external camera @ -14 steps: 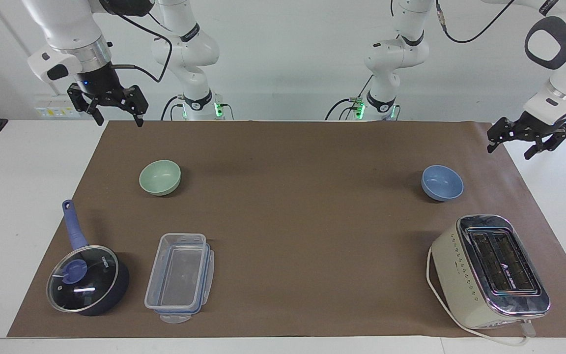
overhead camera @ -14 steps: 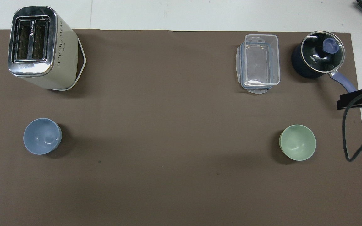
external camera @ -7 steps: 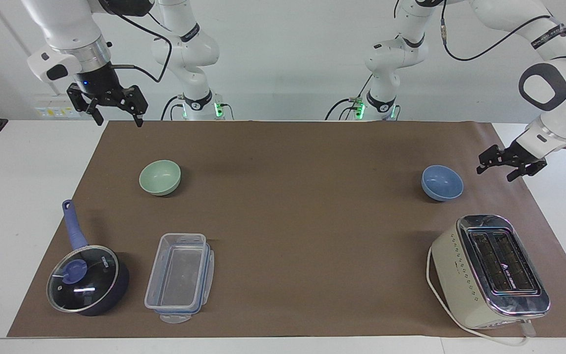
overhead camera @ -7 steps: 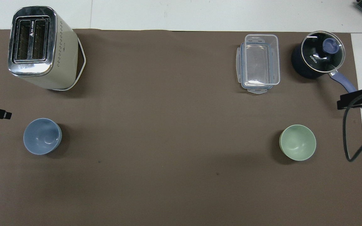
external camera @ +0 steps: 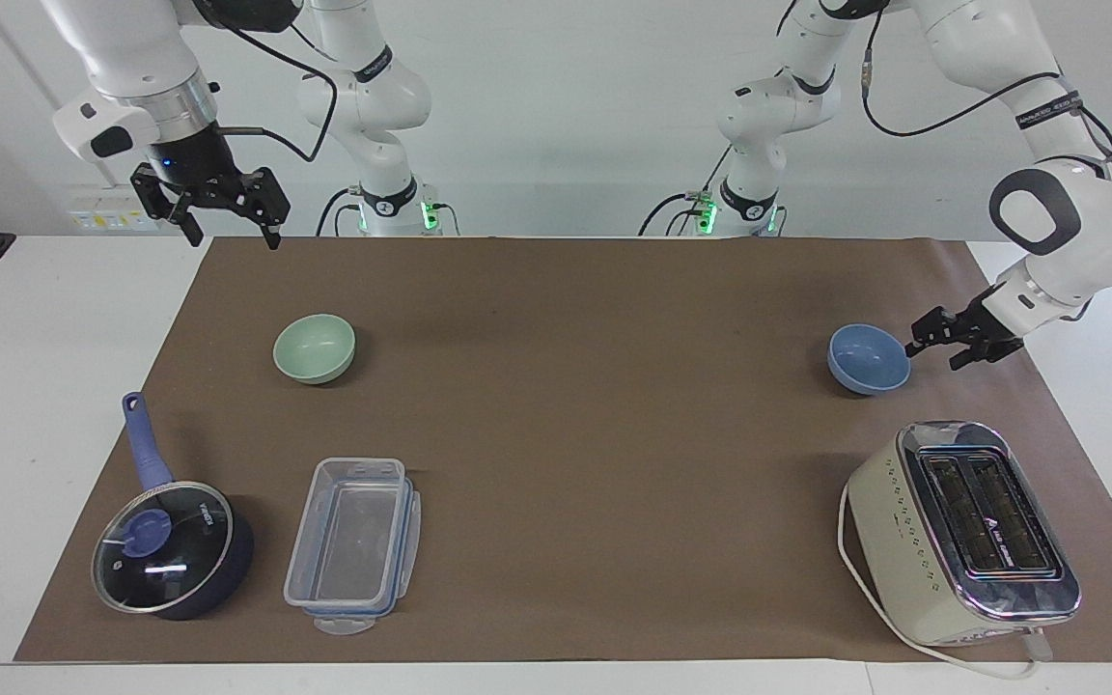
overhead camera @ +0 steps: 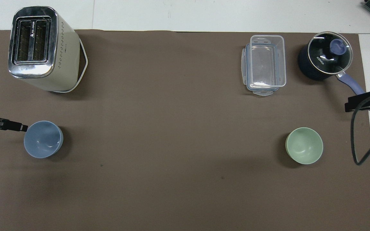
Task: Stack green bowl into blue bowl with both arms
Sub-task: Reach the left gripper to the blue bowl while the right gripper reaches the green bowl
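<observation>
We saw the small round pale blue bowl (external camera: 869, 358) sitting open side up on the brown mat (external camera: 575, 405), at the left arm's end of the table, w/ the left gripper (external camera: 932, 340) low down right next to its rim. The bowl lay just past the finger tips, toward the middle of the table. We couldn't tell if a tip was touching the rim yet, but the fingers were still apart. The left arm was much the closer one to this bowl. The small round pale green bowl (external camera: 315, 347) sat open side up too, well apart from the blue one, at the right arm's end of the table. The right gripper (external camera: 225, 214) hung high up over the mat's side edge at that end, w/ its fingers apart and nothing in them, so the right arm was the closer one to the green bowl. Both bowls were round, so they had no long side and pointed no way but up. Farther from the robots stood a cream metal toaster (external camera: 963, 532), a clear plastic box (external camera: 353, 545) and a dark blue pan w/ a glass lid (external camera: 167, 550).
</observation>
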`<state>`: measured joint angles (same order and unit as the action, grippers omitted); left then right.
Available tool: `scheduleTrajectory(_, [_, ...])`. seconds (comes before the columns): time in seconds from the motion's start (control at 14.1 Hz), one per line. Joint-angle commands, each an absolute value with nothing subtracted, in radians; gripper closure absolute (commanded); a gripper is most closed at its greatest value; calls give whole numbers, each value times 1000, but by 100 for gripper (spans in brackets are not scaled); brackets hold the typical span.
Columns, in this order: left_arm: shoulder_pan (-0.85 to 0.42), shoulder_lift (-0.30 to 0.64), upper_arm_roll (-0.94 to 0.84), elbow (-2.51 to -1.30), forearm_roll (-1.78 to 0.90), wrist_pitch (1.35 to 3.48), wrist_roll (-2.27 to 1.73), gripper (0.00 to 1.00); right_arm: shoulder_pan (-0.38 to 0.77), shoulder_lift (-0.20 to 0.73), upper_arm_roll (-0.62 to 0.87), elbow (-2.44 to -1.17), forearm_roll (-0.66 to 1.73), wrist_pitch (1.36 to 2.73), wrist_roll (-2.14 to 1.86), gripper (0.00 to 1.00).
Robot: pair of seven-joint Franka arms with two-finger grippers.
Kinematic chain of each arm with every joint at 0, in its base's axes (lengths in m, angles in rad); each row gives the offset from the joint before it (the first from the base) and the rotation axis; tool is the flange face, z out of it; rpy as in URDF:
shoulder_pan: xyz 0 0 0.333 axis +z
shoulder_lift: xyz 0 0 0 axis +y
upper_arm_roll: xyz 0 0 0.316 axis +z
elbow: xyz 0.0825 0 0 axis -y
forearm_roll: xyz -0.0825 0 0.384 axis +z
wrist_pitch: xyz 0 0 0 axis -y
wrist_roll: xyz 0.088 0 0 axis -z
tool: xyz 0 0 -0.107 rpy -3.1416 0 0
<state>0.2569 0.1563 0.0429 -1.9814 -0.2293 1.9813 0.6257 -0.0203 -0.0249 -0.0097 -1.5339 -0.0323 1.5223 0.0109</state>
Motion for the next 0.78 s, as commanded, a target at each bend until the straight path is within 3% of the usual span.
scheduleTrajectory(0.0, [272,146,35,-2058,-265,2061,647,22,-34,-55,-9,-1581,-29,1557,-6,0])
scheduleTrajectory(0.5, [270,156,35,-2118,-288,2151,646,34,-37,-80,-9,-1640,-29,1597,-9,0])
scheduleTrajectory(0.64, [275,152,35,-2128,-290,2149,647,50,-49,-80,-9,-1661,-29,1598,-11,0])
scheduleTrajectory(0.71, [284,150,35,-2131,-293,2148,647,65,-51,-78,-9,-1675,-29,1601,-15,0])
